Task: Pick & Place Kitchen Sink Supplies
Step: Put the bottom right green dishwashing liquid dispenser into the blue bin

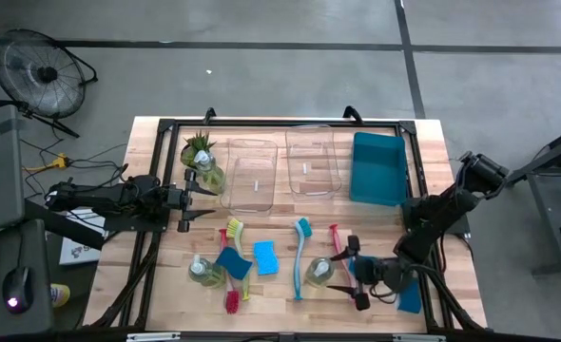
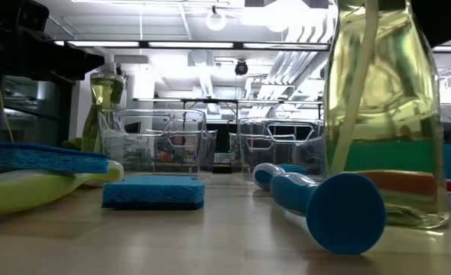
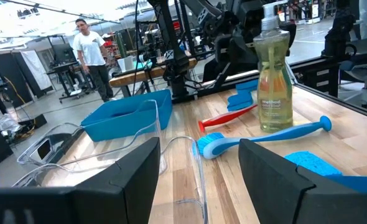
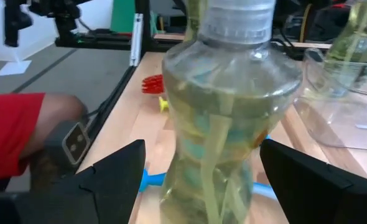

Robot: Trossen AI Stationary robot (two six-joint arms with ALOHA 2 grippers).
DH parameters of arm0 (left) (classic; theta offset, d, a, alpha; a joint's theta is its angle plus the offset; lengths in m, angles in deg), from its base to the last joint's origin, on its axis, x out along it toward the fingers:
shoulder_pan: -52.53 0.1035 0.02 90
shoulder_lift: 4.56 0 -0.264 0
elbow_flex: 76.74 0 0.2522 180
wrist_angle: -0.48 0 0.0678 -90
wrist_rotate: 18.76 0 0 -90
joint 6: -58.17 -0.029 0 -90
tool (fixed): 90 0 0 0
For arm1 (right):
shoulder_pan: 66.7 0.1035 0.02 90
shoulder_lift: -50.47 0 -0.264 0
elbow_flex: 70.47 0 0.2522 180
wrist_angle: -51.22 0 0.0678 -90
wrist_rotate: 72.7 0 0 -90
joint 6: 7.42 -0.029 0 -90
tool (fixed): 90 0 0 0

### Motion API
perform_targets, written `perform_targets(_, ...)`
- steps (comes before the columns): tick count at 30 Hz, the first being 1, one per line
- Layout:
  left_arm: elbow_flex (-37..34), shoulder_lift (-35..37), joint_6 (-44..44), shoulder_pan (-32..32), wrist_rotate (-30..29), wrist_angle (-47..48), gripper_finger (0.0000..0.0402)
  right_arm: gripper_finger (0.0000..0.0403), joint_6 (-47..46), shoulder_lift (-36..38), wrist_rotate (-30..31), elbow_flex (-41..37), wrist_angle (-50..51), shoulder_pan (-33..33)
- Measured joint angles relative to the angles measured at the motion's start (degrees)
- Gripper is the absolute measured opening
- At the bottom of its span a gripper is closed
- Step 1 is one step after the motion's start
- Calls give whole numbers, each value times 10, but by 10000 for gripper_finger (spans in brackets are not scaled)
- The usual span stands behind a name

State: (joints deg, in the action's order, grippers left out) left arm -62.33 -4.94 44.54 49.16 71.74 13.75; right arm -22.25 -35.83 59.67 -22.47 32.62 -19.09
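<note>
Overhead, the right pincer (image 1: 355, 273) was seen spread around a soap bottle (image 1: 319, 274) standing on the surface (image 1: 271, 294), not clamped; the left pincer (image 1: 193, 202) waited, parted and empty, near the clear bins (image 1: 250, 174). Level with the surface, the bottle (image 2: 386, 114) stood upright beside the teal brush (image 2: 325, 202). At the right wrist, the bottle (image 4: 224, 118) sat between spread fingers (image 4: 109, 177); an off-centre closing could have tipped it.

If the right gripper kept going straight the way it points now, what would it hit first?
The soap bottle. It stands between the open fingers of the right gripper, filling the wrist view, so the gripper would probably meet it almost at once, though whether the fingers already touch it is unclear.
</note>
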Motion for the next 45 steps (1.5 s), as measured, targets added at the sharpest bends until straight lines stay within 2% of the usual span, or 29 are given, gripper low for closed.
perform_targets(3, 0, 0, 0, 0, 0, 0, 213, 312, -1, 0, -1, 0, -11, -8)
perform_targets(8, 0, 0, 0, 0, 0, 0, 213, 312, -44, -1, -37, 0, -14, -26)
perform_targets(15, 0, 0, 0, 0, 0, 0, 213, 312, -46, -43, -69, 0, -75, -34)
perform_targets(27, 0, 0, 0, 0, 0, 0, 213, 312, -12, -90, -71, 1, -157, -50)
perform_targets(37, 0, 0, 0, 0, 0, 0, 213, 312, 30, -128, -82, 49, -155, -61)
perform_targets(45, 0, 0, 0, 0, 0, 0, 213, 312, 33, -151, -50, 69, -149, -75)
